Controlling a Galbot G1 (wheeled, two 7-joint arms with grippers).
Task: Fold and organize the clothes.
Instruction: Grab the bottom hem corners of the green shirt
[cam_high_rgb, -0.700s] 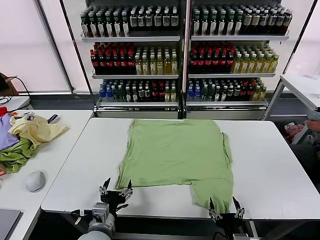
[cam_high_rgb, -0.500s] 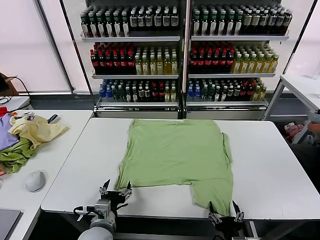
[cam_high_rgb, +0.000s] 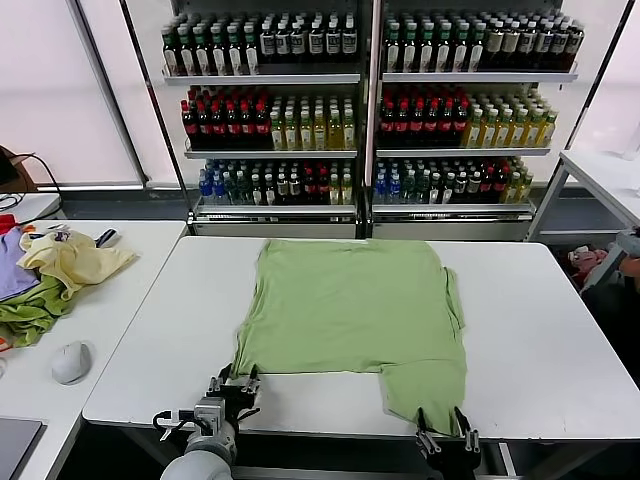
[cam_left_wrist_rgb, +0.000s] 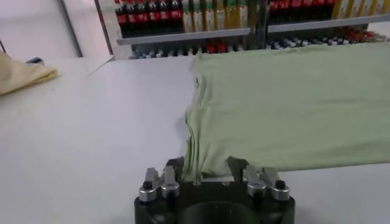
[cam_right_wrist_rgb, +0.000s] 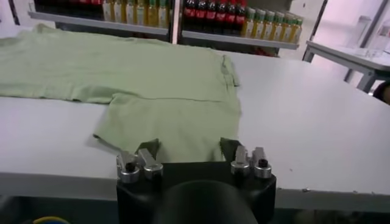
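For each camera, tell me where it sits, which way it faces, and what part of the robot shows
Head view: on the robot's head, looking forward and down over the white table at the green shirt, bottle shelves behind; the left gripper and right gripper show at the near edge.
Left wrist view: on the left arm's wrist, facing across the table; its own gripper frames the shirt's near left corner.
Right wrist view: on the right arm's wrist, facing the same way; its gripper frames the sleeve's near edge.
All three share the shirt, table and shelves.

Shirt (cam_high_rgb: 355, 310) pale lime green, plain, no print showing. Table (cam_high_rgb: 560, 330) white. Side pile: yellow cloth (cam_high_rgb: 75, 262), darker green cloth (cam_high_rgb: 28, 315). Grey mouse (cam_high_rgb: 70, 362).
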